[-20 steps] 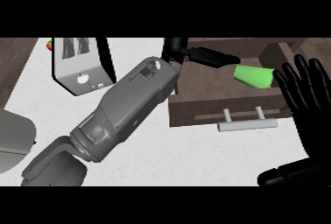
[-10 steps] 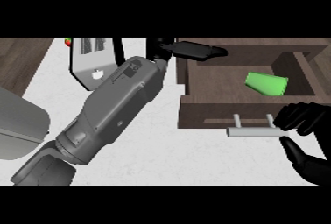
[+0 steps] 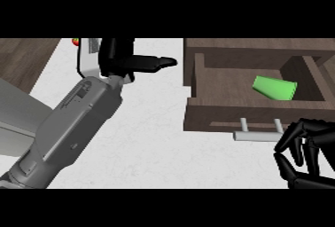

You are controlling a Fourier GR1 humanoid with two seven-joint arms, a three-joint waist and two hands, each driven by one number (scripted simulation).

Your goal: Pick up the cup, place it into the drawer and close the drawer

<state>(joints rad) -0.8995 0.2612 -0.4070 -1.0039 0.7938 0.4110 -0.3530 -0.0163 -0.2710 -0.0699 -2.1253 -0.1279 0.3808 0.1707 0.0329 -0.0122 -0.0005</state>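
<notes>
The open drawer lies above the right hand, whose fingers curl just beside the drawer's handle, holding nothing. The left hand hovers with fingers extended, empty. The green cup lies inside the drawer.

White speckled counter top. Light appliance beside a small red and green object at upper left, mostly hidden. Grey block at left edge. Wood surface in top-left corner
</notes>
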